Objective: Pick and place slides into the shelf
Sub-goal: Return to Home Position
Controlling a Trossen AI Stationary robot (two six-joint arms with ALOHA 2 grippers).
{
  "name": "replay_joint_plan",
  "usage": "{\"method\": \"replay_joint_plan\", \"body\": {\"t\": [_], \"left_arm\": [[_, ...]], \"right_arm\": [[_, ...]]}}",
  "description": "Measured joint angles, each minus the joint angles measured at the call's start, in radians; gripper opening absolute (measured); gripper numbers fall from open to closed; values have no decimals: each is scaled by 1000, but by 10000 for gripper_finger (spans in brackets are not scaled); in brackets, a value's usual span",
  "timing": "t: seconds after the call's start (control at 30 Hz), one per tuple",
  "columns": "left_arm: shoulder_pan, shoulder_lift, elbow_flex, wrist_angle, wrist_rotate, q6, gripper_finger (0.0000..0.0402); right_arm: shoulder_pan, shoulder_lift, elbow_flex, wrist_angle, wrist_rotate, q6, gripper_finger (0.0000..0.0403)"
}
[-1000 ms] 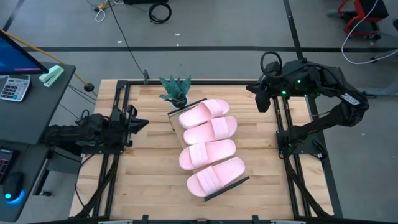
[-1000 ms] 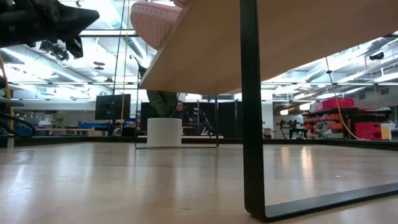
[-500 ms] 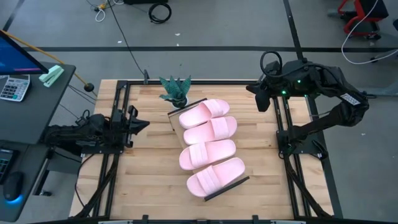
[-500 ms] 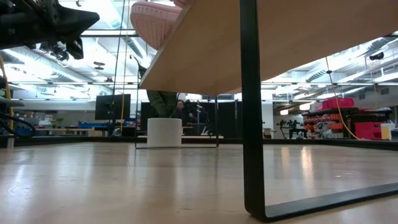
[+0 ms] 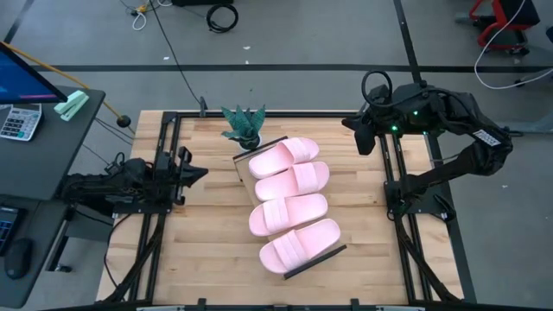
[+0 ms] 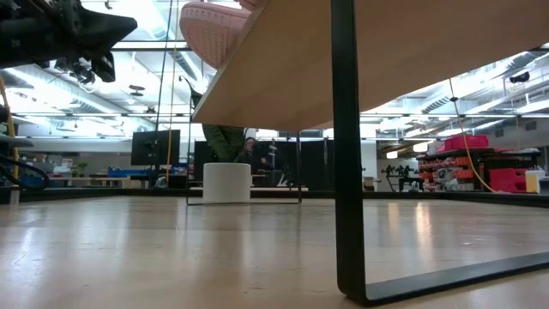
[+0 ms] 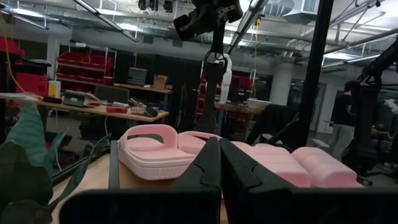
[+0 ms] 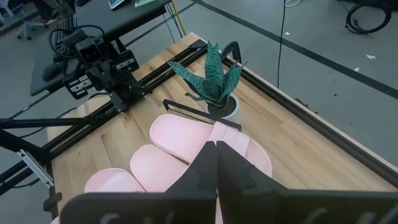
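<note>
Four pale pink slides (image 5: 289, 203) lie side by side in a row on the light-wood shelf (image 5: 244, 169), whose black rails show at its far (image 5: 259, 145) and near (image 5: 316, 260) ends. The slides also show in the left wrist view (image 7: 155, 146) and the right wrist view (image 8: 186, 140). My left gripper (image 5: 200, 172) is shut and empty, level above the table's left side, pointing at the slides. My right gripper (image 5: 354, 128) is shut and empty, raised at the table's far right.
A potted green plant (image 5: 244, 126) in a white pot stands at the shelf's far end. In the low view the shelf's black leg (image 6: 347, 172) stands close in front. A desk with a calculator (image 5: 17, 121) is left of the table.
</note>
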Motion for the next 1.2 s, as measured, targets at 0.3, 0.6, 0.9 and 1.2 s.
{"method": "replay_joint_plan", "body": {"t": [0.3, 0.6, 0.9, 1.2], "left_arm": [[-1, 4, -47, 32, 9, -56, 0], [0, 7, -47, 14, 7, -46, 10], [0, 7, -47, -8, 7, -52, 7], [0, 7, -47, -11, 7, -52, 32]], "right_arm": [[0, 0, 0, 0, -7, 0, 0], [32, -4, 0, -2, -7, 0, 0], [49, -27, 0, -7, -6, -100, 0], [49, -141, -96, 6, -6, -214, 0]]}}
